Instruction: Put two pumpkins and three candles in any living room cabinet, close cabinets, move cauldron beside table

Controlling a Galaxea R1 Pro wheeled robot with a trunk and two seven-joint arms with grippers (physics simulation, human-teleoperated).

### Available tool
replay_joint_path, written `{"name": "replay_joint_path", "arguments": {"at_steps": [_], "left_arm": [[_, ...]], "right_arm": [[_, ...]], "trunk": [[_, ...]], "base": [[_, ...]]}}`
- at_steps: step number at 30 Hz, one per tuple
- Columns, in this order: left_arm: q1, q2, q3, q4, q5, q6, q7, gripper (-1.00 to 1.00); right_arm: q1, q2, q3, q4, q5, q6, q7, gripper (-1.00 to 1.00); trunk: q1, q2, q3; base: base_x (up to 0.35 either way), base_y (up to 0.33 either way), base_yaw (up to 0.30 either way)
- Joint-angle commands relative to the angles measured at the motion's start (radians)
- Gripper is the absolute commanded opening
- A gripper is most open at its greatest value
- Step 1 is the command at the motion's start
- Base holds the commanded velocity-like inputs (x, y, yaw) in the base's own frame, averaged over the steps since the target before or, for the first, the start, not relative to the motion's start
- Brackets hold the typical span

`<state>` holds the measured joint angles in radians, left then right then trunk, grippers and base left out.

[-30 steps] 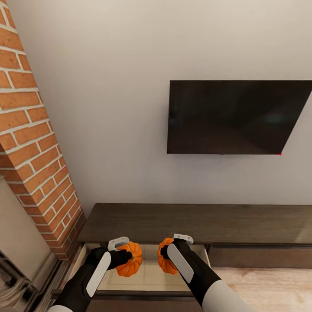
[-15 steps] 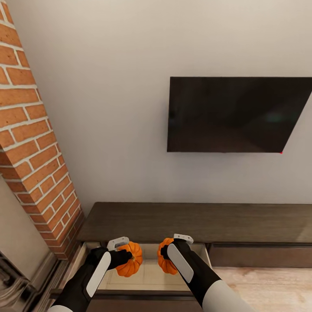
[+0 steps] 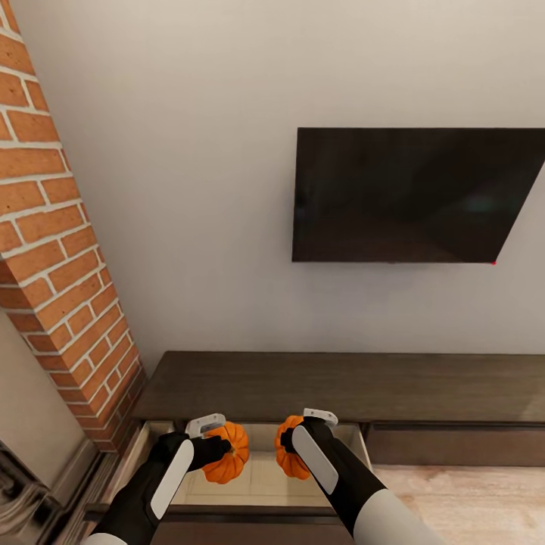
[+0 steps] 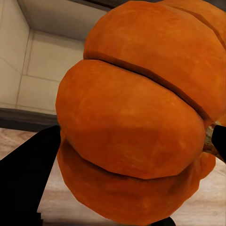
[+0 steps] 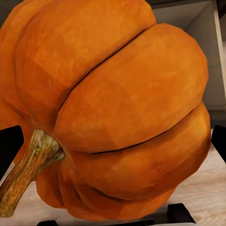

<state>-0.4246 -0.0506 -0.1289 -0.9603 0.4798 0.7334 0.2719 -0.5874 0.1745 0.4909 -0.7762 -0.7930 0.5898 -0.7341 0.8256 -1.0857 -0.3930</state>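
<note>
I hold two orange ribbed pumpkins above the open drawer (image 3: pixel 261 484) of the long dark brown cabinet (image 3: pixel 341 386). My left gripper (image 3: pixel 216 448) is shut on the left pumpkin (image 3: pixel 227 454), which looms large in the left wrist view (image 4: pixel 136 117). The right gripper (image 3: pixel 291 443) is shut on the right pumpkin (image 3: pixel 288 453), seen close up with its brown stem in the right wrist view (image 5: pixel 113 108). The drawer's pale beige interior shows below both pumpkins. The candles, cauldron and table are out of view.
A red brick column (image 3: pixel 60 265) stands at the left beside the cabinet. A black TV (image 3: pixel 409 195) hangs on the white wall above it. A closed drawer front (image 3: pixel 454 446) lies to the right, with light wood floor (image 3: pixel 469 499) in front.
The head view has tilted or risen slightly, so the TV and wall sit a little higher in the picture. Both grippers and pumpkins keep their places over the drawer.
</note>
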Motion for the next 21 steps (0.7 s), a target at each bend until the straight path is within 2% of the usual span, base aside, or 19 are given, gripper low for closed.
{"name": "replay_joint_path", "arguments": {"at_steps": [1, 21], "left_arm": [[0.000, 0.000, 0.000, 0.000, 0.000, 0.000, 0.000, -1.00], [0.000, 0.002, 0.001, 0.000, 0.000, -0.012, 0.000, -1.00]], "right_arm": [[0.000, 0.000, 0.000, 0.000, 0.000, -0.001, 0.001, -1.00], [0.000, 0.000, -0.003, 0.000, 0.000, -0.003, 0.002, -1.00]], "trunk": [[0.004, -0.007, -0.003], [0.081, -0.147, -0.066]], "base": [[0.000, 0.000, 0.000], [0.000, 0.000, 0.000]]}}
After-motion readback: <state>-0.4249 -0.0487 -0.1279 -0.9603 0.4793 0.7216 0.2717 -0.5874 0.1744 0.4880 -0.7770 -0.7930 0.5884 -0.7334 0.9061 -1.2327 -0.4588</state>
